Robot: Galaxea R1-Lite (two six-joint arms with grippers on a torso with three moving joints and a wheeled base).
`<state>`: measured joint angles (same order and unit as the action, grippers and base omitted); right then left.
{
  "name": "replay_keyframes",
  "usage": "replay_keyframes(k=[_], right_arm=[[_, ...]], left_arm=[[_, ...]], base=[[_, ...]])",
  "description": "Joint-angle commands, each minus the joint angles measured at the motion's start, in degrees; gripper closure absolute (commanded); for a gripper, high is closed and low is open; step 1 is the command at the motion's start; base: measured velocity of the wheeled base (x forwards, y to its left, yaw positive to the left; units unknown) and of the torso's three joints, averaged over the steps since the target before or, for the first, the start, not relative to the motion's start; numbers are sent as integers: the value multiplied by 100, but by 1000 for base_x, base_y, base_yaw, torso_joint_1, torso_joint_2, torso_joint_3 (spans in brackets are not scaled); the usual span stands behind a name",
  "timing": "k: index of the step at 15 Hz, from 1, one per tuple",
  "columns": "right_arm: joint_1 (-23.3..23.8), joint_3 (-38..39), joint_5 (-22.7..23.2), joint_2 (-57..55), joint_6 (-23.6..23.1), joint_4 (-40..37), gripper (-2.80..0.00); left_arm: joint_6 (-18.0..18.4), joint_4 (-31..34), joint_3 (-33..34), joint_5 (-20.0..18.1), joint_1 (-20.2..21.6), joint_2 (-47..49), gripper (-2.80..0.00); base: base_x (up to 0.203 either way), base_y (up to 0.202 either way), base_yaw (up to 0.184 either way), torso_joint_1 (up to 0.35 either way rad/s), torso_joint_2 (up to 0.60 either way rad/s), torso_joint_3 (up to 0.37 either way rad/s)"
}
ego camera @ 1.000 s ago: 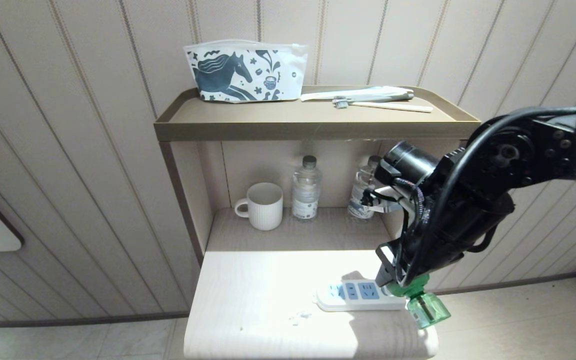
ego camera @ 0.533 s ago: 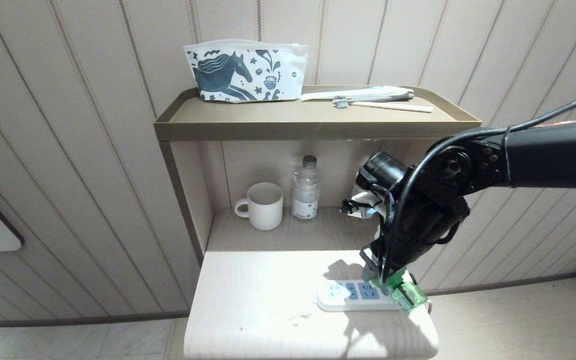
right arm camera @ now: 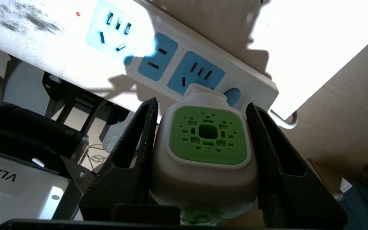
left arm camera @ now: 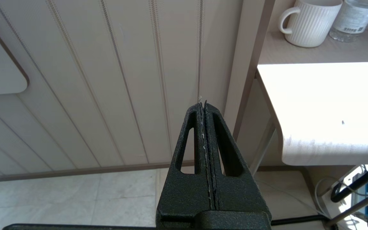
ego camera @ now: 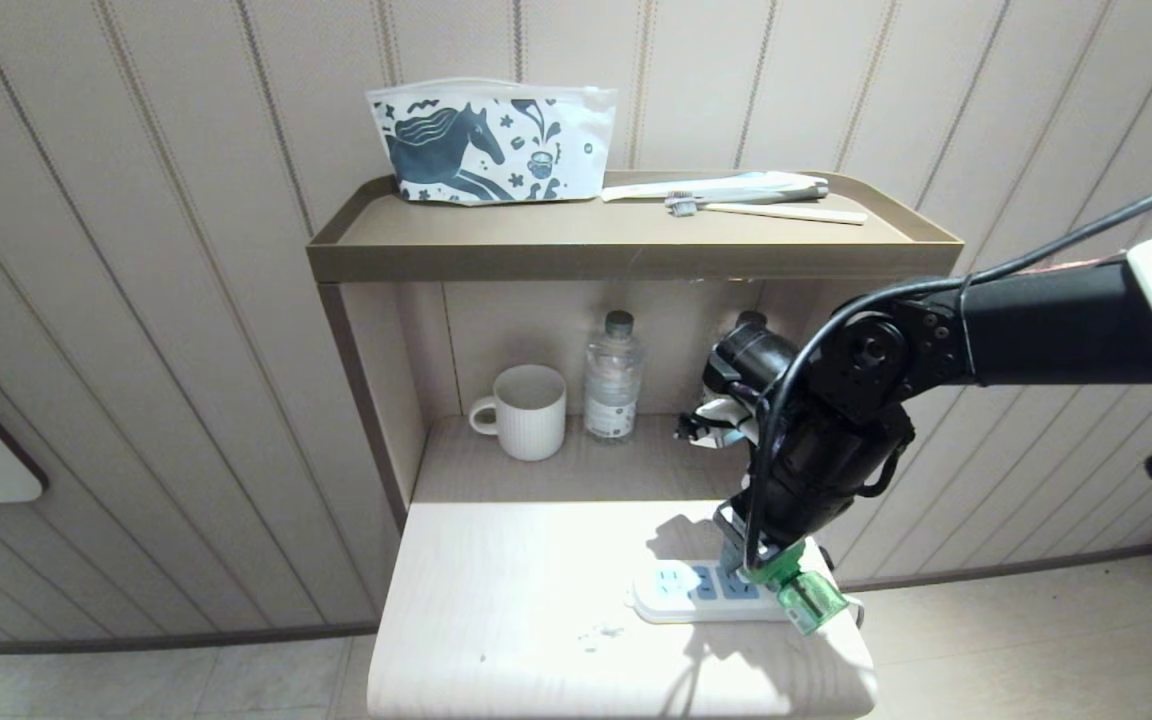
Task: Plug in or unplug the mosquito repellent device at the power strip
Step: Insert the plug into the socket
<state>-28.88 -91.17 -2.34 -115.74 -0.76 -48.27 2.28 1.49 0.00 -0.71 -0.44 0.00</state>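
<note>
Head view: mosquito repellent device (ego camera: 804, 592) tilted, bottle lower-right.

Pale wooden table (ego camera: 536, 600) carries white power strip (ego camera: 681, 597), near right edge.

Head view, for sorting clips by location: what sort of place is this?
Probably a hotel or guest room: a toiletry pouch and toothbrush on a wall shelf, with a mug and water bottle below.

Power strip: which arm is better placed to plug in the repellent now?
The right. Its gripper holds the repellent device just over the power strip. The left gripper hangs shut beside the table, away from both.
</note>
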Motion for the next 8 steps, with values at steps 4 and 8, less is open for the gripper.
replay_keyframes(k=[4,8], right_arm=[[-44,-50,6,-86,6,-28,0],[-56,-99,6,-151,15,-25,0]], left_arm=[[-7,1,0,0,0,9,0],[1,1,0,0,0,9,0]], base=[[0,0,0,0,0,0],[0,0,0,0,0,0]])
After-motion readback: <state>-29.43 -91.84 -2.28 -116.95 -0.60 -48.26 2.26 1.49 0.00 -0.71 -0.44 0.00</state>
